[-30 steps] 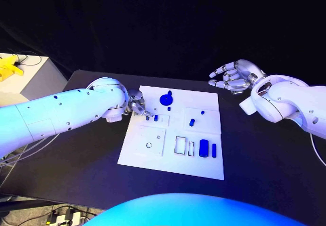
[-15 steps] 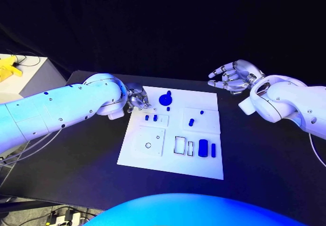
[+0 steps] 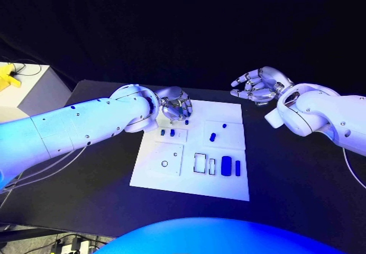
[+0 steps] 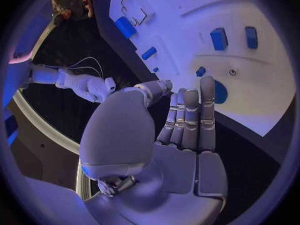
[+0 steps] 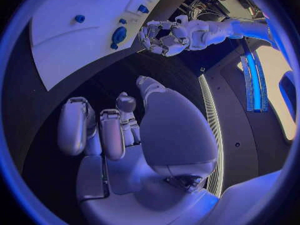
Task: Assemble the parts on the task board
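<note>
Left hand point(image 3: 174, 108) over lengthwise task board point(image 3: 229, 186)

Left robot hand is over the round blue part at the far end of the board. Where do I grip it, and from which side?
Probably by the raised knob at the centre of the round blue part, coming straight down with the left robot hand. The disc looks seated flat in the task board, so its rim likely offers little purchase, and smaller blue pieces lie close beside it.
</note>
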Robot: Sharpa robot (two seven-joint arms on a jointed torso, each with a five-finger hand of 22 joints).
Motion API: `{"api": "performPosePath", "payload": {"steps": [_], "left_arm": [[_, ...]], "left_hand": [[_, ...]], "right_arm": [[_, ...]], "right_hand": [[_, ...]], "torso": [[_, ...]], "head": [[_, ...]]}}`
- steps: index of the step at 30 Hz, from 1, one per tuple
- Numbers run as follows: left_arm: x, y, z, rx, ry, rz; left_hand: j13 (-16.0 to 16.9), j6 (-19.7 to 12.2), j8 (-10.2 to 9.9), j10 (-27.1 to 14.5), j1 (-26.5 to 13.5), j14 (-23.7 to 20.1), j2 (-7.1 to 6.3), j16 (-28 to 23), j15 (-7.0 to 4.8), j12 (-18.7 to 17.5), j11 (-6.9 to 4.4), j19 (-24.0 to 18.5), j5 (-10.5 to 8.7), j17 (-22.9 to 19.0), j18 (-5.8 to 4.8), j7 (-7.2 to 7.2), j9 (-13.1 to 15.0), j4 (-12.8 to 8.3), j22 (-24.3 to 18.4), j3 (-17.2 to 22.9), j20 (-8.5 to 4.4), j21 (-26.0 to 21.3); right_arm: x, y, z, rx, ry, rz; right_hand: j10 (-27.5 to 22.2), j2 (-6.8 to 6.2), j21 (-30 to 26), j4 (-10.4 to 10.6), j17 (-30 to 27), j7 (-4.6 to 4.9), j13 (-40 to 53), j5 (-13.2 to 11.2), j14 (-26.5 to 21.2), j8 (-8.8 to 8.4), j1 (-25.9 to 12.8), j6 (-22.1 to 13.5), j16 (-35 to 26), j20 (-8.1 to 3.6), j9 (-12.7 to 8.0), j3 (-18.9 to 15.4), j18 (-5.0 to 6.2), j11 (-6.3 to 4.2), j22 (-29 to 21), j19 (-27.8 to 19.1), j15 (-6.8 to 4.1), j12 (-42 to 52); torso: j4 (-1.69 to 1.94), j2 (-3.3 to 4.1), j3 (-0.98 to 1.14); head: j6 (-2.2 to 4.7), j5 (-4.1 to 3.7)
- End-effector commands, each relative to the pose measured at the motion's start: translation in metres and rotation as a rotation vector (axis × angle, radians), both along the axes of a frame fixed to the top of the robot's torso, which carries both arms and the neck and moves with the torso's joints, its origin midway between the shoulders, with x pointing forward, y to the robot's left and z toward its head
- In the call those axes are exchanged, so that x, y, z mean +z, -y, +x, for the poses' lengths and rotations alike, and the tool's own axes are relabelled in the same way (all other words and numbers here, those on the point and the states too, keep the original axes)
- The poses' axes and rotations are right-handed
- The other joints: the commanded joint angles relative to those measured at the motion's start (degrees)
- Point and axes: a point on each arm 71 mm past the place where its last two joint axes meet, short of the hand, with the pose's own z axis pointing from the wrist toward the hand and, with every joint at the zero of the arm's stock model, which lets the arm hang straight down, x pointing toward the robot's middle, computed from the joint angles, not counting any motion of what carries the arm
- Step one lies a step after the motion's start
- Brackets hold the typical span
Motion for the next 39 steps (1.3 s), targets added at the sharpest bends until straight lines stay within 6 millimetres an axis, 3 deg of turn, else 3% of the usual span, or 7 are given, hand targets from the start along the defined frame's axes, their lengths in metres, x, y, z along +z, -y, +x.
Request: {"api": "performPosePath", "payload": {"steps": [1,11,21,29,39], "left_arm": [[0.003,0.011,0.000,-0.122,0.157,0.046],[-0.009,0.021,0.010,-0.174,0.234,0.174],[-0.019,0.021,0.016,-0.183,0.235,0.280],[-0.027,0.020,0.017,-0.183,0.210,0.309],[-0.033,0.019,0.016,-0.185,0.194,0.317]], "left_hand": [[-1.0,0.1,-0.7,-0.8,0.4,-0.9,-0.76,-0.8,0.07,-1.0,0.14,-0.2,-0.37,-1.4,0.88,1.00,-1.0,-0.5,-0.1,-0.9,0.07,-0.3],[-3.0,0.2,-1.4,-1.4,1.0,1.0,-1.24,0.9,0.22,-2.7,0.34,0.3,-0.40,-0.4,0.90,0.97,-2.9,-2.1,0.1,-2.6,0.27,0.3],[-4.0,1.7,-2.0,-2.4,0.0,3.5,-1.61,3.7,0.25,-3.1,0.30,1.0,-0.38,1.8,0.88,0.25,-4.6,-2.3,0.4,-4.1,0.30,1.2],[-4.6,2.9,-3.1,-2.1,0.3,5.0,-0.99,5.6,0.22,-3.0,0.26,1.3,0.14,3.5,0.90,0.16,-6.0,-2.7,0.8,-3.8,0.27,1.9],[-5.3,5.2,-4.6,-0.5,0.0,6.1,-0.69,7.5,0.05,-2.8,0.01,1.3,0.13,4.8,0.90,0.05,-7.7,-2.9,1.4,-3.0,0.18,3.0]], "right_arm": [[0.001,-0.002,0.000,0.013,0.013,0.003],[0.001,-0.004,0.000,0.015,0.016,0.005],[0.001,-0.005,0.000,0.016,0.017,0.006],[0.001,-0.006,0.000,0.019,0.018,0.007],[0.001,-0.007,0.000,0.020,0.017,0.007]], "right_hand": [[-0.8,-0.09,-0.4,-0.1,2.4,0.09,-1.4,0.3,1.9,0.28,-0.4,-0.1,-0.3,0.09,0.1,0.4,0.48,-0.14,1.1,-0.4,-0.39,-1.2],[-1.6,-0.25,-1.2,-0.1,1.7,0.07,-3.4,0.3,1.7,0.45,-0.4,-0.2,-0.8,0.05,0.1,0.9,0.63,-0.17,0.6,-0.6,-0.43,-3.0],[-2.0,-0.35,-1.9,-0.1,1.2,0.06,-4.5,0.4,1.5,0.55,-0.5,-0.3,-1.2,0.03,0.1,1.1,0.75,-0.19,0.2,-0.8,-0.45,-3.8],[-2.3,-0.39,-2.1,-0.1,1.0,0.05,-5.1,0.4,1.4,0.60,-0.5,-0.3,-1.4,0.02,0.1,1.2,0.78,-0.19,0.1,-0.9,-0.46,-4.4],[-2.5,-0.42,-2.3,-0.1,0.9,0.04,-5.6,0.5,1.4,0.64,-0.6,-0.4,-1.5,0.01,0.1,1.3,0.82,-0.20,-0.1,-1.0,-0.47,-4.8]], "torso": [[-0.11,0.06,-0.01],[-0.04,0.01,0.00],[-0.08,0.01,-0.02],[-0.13,0.05,-0.01],[0.05,-0.01,-0.06]], "head": [[0.01,-0.36],[0.01,-0.69],[0.01,-0.89],[0.01,-0.76],[0.01,-1.29]]}}
